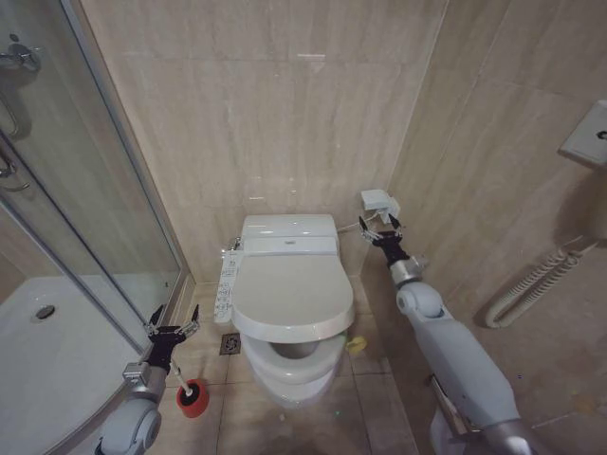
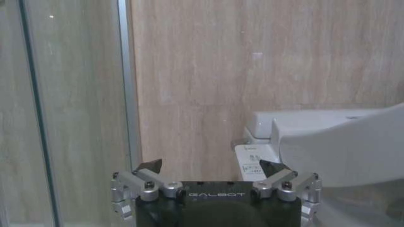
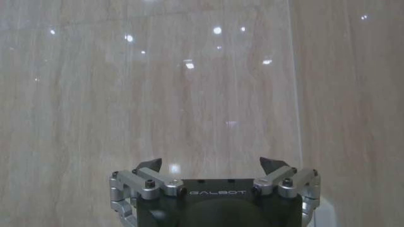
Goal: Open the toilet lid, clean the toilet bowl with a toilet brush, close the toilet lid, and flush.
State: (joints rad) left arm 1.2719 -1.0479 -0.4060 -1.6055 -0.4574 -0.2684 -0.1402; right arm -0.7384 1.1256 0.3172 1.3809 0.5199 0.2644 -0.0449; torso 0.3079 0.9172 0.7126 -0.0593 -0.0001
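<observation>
Nearest the head camera, both arms enter from the lower edge of the frame over a beige tiled floor (image 1: 379, 408). On the robot's left, the left gripper (image 1: 173, 328) hangs above the floor beside the shower enclosure, fingers spread apart and holding nothing; its wrist view confirms the two dark fingertips (image 2: 151, 165) standing well apart, facing the wall with the glass partition to one side. Just beside and below that gripper, a round red holder (image 1: 193, 399) stands upright on the floor with the toilet brush (image 1: 184, 382) seated in it, the thin white handle rising at a slant toward the gripper; whether the handle touches the gripper cannot be determined. Centred ahead, the toilet bowl (image 1: 289, 374) stands on the floor with the toilet lid (image 1: 292, 292) lowered over the seat, its front edge raised slightly so that a gap of the bowl opening shows beneath. A long white button panel (image 1: 227, 282) runs along the bowl's left side. A small yellow object (image 1: 356, 344) lies on the floor at the bowl's right. Farther back, the right arm reaches past the bowl's right side; the right gripper (image 1: 379, 226) is open and empty, just below a small white wall fitting (image 1: 378, 201). Curved shower glass (image 1: 85, 218) and a white shower tray (image 1: 47, 351) occupy the left, and beige marble-pattern wall tiles (image 1: 285, 114) close the room.
</observation>
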